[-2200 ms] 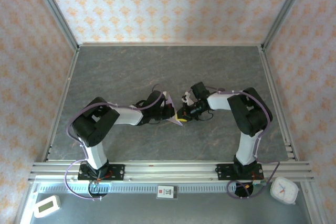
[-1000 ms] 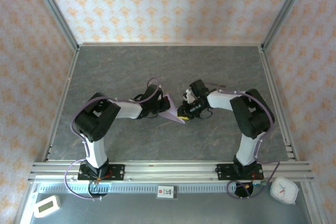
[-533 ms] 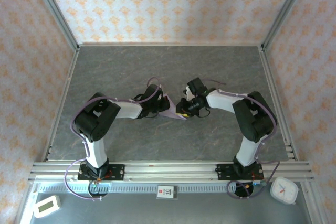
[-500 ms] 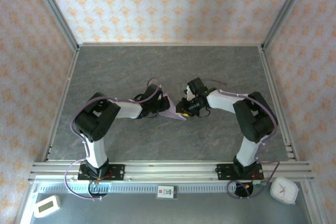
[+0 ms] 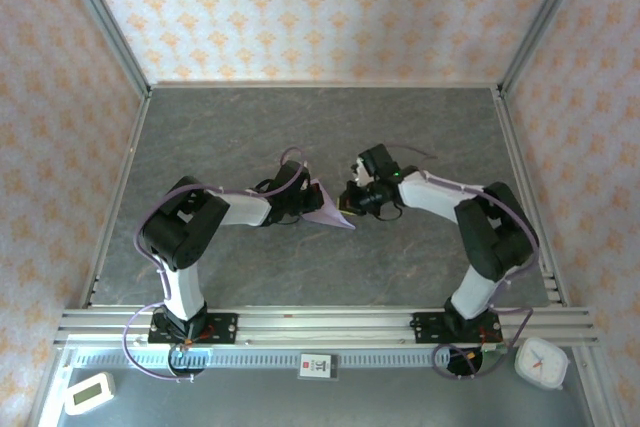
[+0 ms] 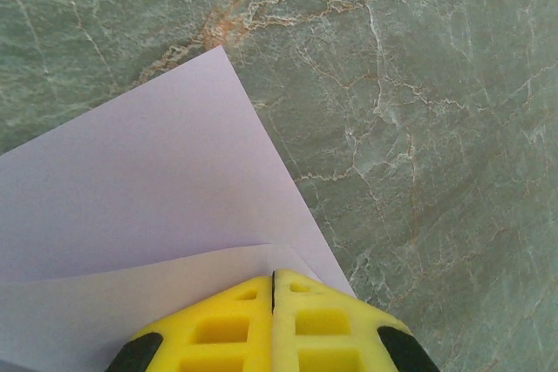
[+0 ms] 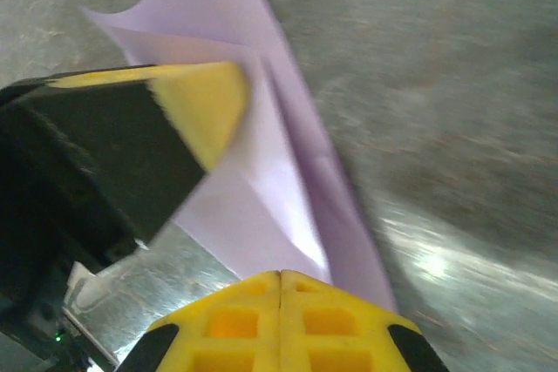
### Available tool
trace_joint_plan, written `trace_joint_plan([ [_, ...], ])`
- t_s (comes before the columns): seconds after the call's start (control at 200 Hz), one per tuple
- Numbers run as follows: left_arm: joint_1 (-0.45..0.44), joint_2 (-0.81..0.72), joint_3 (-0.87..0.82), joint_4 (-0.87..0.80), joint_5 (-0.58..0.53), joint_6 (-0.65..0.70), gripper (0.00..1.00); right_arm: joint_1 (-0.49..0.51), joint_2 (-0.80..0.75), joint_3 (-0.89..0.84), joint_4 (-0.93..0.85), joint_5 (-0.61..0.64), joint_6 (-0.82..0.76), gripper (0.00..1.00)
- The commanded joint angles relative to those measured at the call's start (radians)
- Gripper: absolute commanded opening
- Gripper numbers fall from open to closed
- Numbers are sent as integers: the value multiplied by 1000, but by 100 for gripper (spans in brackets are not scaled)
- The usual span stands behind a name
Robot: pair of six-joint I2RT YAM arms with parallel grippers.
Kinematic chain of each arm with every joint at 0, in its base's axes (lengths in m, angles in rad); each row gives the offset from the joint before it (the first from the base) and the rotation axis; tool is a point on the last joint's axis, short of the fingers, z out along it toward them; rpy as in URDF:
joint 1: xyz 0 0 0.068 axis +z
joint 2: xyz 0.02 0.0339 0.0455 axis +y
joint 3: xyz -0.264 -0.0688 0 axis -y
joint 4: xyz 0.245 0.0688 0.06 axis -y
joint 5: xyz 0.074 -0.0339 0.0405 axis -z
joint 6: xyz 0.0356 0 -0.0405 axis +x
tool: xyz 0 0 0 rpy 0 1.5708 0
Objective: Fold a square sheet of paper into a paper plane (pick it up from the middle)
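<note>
The sheet of paper [image 5: 328, 211] is around the middle of the table [image 5: 240, 127], well away from all four edges, and it sits between the two pincers. It is lavender and already folded, with one layer over another.

In the left wrist view the left pincer [image 6: 273, 283] has its yellow fingers [image 6: 218, 328] pressed together, with no gap at the seam. The sheet [image 6: 157, 189] goes in under their tips and spreads away from them to a corner, so this pincer is pressing the sheet down on the table.

In the right wrist view the right pincer [image 7: 279, 278] is also pressed together. The narrow end of the sheet [image 7: 288, 189] comes down just to its tips. I cannot tell if the paper is caught there.
</note>
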Motion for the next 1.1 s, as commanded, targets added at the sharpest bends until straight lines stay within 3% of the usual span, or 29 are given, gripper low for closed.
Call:
trace_joint_plan([
  [0.0, 9, 40, -27, -90, -49, 28, 0, 31, 67, 65, 16, -20, -11, 0],
  [0.355, 9, 41, -35, -94, -59, 30, 0, 35, 215, 58, 60, 4, -22, 0],
  [0.851, 9, 44, -51, -103, -81, 36, 0, 15, 21, -231, 133, -23, -26, 0],
  [1.096, 9, 39, -62, -99, -85, 38, 0, -7, -30, -389, 191, 20, 45, 0],
])
